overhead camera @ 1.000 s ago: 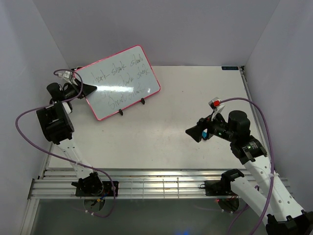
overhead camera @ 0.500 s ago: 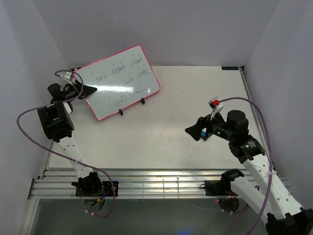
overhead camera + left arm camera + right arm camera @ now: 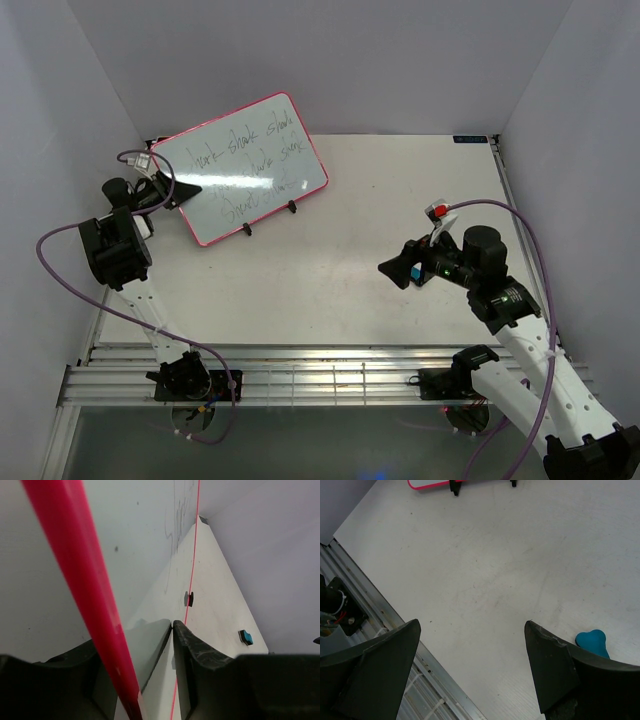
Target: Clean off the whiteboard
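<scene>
Pinching the whiteboard (image 3: 245,165) frame, left fingers (image 3: 180,189); right fingers (image 3: 470,667) spread wide, empty.

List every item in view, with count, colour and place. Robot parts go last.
whiteboard: one, white with pink-red frame and dark handwriting, propped at the table's far left
board feet: two, black, under the whiteboard's lower edge
eraser: one, blue, on the table by the right arm
table: one, off-white
left fingers: black, straddling the whiteboard's left edge
right fingers: black, wide apart above the table, holding nothing
</scene>
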{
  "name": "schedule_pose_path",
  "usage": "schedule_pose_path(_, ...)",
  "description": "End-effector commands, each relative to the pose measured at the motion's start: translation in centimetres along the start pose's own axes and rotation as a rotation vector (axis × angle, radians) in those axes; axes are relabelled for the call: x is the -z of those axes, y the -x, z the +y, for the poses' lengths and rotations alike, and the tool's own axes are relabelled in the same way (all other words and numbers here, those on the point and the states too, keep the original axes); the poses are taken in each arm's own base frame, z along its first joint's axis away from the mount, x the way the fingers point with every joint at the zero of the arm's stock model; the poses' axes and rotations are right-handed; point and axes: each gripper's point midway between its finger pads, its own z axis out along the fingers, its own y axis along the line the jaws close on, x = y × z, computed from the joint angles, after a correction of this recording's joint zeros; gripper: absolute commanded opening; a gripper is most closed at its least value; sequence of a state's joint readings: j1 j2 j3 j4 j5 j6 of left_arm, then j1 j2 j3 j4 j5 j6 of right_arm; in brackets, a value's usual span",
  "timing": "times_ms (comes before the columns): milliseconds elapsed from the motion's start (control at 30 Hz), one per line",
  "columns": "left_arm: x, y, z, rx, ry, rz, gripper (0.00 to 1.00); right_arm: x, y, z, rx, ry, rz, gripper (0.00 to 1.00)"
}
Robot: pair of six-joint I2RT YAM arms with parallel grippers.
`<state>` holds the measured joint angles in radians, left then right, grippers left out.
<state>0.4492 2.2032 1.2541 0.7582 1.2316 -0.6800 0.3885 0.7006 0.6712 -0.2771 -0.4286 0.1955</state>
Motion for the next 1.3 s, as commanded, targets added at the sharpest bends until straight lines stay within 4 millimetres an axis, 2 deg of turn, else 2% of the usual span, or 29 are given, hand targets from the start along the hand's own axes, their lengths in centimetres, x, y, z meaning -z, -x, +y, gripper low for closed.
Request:
schedule_pose_path(0,0.1,0.5,-1.2,-0.044,-0.034,0.0,0.5,0.2,1.0,0.9,0.034,0.038,-0.047,0.9)
schedule_pose_path(33,0.1,0.4,-1.2,-0.048,-0.037,-0.001,0.43,0.2,1.1,0.9,0.038,0.038,-0.051,0.9)
schedule_pose_path(100,0.2,0.3,-1.2,-0.043,-0.037,-0.002,0.42,0.3,1.1,0.9,0.038,0.037,-0.054,0.9)
schedule_pose_path(133,0.2,0.3,-1.3,-0.046,-0.039,-0.004,0.38,0.3,1.0,0.9,0.037,0.039,-0.053,0.9)
schedule_pose_path(333,0.2,0.8,-1.9,-0.068,-0.054,-0.029,0.29,0.2,0.8,1.1,0.044,0.055,-0.052,0.9)
schedule_pose_path(433,0.2,0.8,-2.2,-0.067,-0.078,-0.029,0.08,0.3,0.9,1.1,0.05,0.052,-0.056,0.9)
schedule_pose_path(500,0.2,0.9,-2.2,-0.052,-0.08,-0.04,0.0,0.3,0.9,1.0,0.049,0.05,-0.055,0.9)
schedule_pose_path(733,0.4,1.6,-2.8,-0.094,-0.109,-0.061,0.0,0.4,0.8,1.0,0.046,0.047,-0.05,0.9)
schedule_pose_path(933,0.4,3.9,-4.3,-0.121,-0.109,-0.081,0.0,0.3,0.7,1.0,0.047,0.045,-0.049,0.9)
schedule_pose_path(1100,0.4,7.0,-7.7,-0.195,-0.138,-0.108,0.0,0.1,0.5,1.0,0.042,0.052,-0.035,0.9)
schedule_pose_path(1167,0.5,7.6,-8.9,-0.212,-0.156,-0.114,0.0,0.1,0.5,0.9,0.043,0.049,-0.037,0.9)
schedule_pose_path(1200,0.4,8.0,-10.2,-0.27,-0.182,-0.133,0.0,0.0,0.5,0.9,0.042,0.048,-0.038,0.9)
schedule_pose_path(1267,0.3,8.7,-12.0,-0.259,-0.22,-0.14,0.0,0.0,0.5,0.9,0.041,0.048,-0.041,0.9)
